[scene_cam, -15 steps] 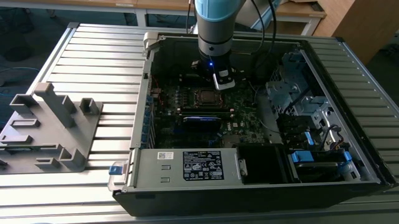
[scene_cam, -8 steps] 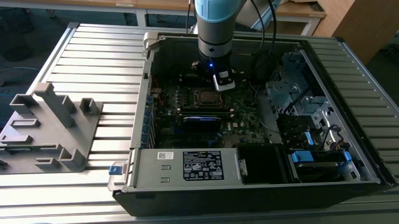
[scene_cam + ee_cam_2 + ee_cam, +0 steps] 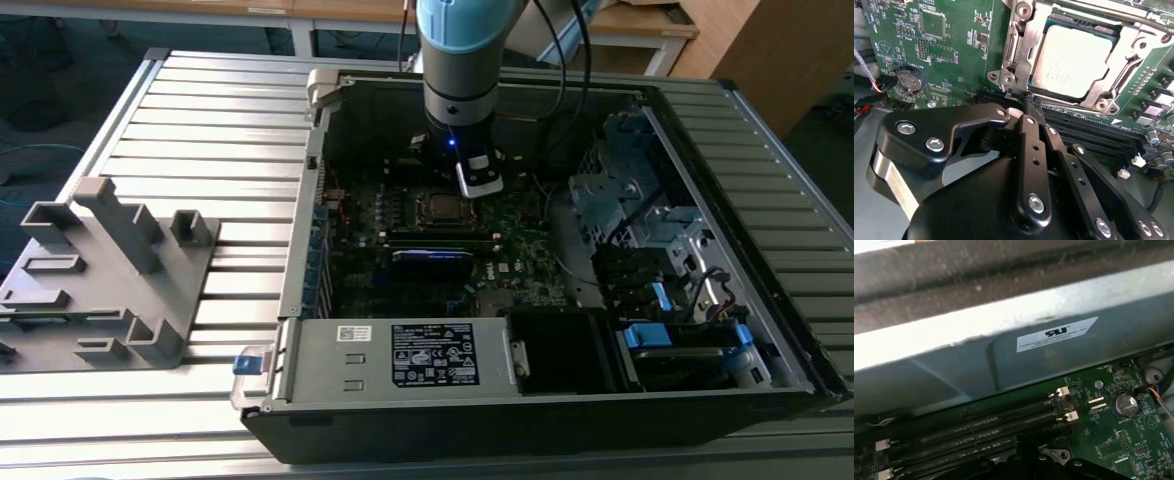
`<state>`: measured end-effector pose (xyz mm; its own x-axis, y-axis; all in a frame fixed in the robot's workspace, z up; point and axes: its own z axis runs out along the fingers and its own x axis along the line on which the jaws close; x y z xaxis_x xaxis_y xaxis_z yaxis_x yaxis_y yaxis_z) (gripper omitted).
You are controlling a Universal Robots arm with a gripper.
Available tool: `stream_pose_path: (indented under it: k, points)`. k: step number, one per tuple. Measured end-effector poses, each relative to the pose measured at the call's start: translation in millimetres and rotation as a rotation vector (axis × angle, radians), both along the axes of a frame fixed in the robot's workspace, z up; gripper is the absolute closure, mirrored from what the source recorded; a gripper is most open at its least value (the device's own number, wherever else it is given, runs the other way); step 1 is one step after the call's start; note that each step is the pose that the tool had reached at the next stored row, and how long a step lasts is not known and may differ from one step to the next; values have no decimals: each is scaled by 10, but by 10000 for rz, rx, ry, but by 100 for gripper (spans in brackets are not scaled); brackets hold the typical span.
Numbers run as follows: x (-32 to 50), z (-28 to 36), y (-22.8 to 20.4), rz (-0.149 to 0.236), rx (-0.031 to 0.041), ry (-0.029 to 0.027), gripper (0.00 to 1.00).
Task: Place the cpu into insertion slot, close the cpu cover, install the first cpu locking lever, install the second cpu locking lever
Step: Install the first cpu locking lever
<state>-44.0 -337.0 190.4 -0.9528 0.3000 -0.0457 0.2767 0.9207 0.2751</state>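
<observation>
The cpu [image 3: 1074, 60] lies flat in the insertion slot [image 3: 441, 208] on the green motherboard [image 3: 954, 45]. The cpu cover [image 3: 1021, 47], a silver frame, lies down over it, and the chip's pale face shows through the window. Thin metal lever rods run along two sides of the frame [image 3: 1128, 70]; whether they are latched I cannot tell. In the second wrist view my gripper [image 3: 1021, 107] is shut with nothing between its fingers, its tip right at the corner of the cover. In the exterior view the gripper [image 3: 481, 185] hangs just behind the socket.
The open computer case holds the labelled power-supply box [image 3: 400, 355] at the front and drive bays [image 3: 641, 220] on the exterior view's right. Long memory slots [image 3: 979, 430] and a coin battery [image 3: 1126, 402] lie near the socket. A grey fixture [image 3: 107, 280] stands on the slatted table.
</observation>
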Motion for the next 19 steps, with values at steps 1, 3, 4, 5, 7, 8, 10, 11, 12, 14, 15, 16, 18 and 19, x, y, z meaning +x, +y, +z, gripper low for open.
stream_pose_path:
  k: [1,3,4,5,7,8,10,11,12,14,15,16,18,19]
  points:
    - [0,-3,0,0,0,-3,89]
    - [0,-5,0,0,0,-5,89]
    - [0,-5,0,0,0,-5,89]
    - [0,-5,0,0,1,-5,89]
    - [0,8,1,0,4,-6,89]
    - [0,23,1,0,5,-7,89]
    - [0,54,0,-1,4,-6,89]
    - [0,65,1,-1,5,-6,89]
    - [0,70,1,-1,5,-7,89]
    - [-7,71,0,-8,53,-12,89]
    - [-13,71,1,-14,96,-17,89]
    - [-18,71,1,-18,141,-20,89]
    - [-29,71,2,-27,208,-26,89]
    - [-33,71,2,-28,236,-29,89]
